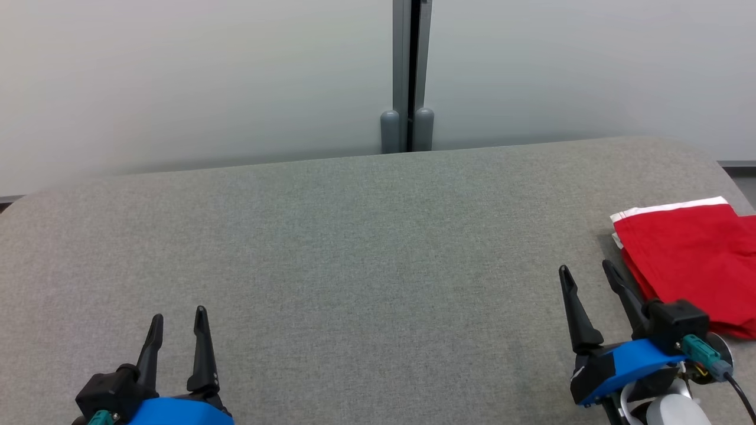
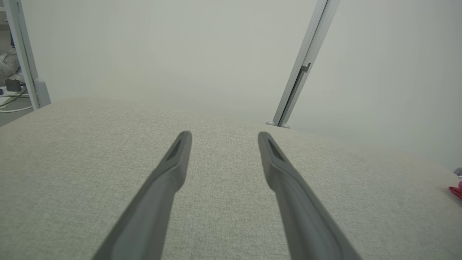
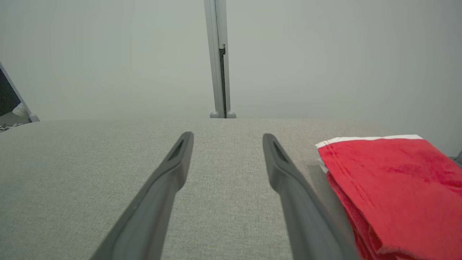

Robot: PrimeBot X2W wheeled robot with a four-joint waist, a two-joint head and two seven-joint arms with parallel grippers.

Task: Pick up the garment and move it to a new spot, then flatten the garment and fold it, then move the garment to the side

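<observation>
Head view: I see the folded red garment [image 1: 691, 260], white-edged, lying at 3 o'clock on the grey padded table [image 1: 354, 236], close to its right edge; my right gripper [image 1: 586, 267] sits at 5 o'clock just beside it, jaws parted and empty; my left gripper [image 1: 178, 314] sits at 7 o'clock, well apart from the cloth, jaws likewise parted, holding nothing.
Left wrist view: both fingers spread above the table; a red sliver shows at 3 o'clock.
Right wrist view: fingers spread, nothing between them; the garment lies at 4 o'clock, just beside one finger; a grey post [image 3: 219, 57] stands at 12 o'clock.
</observation>
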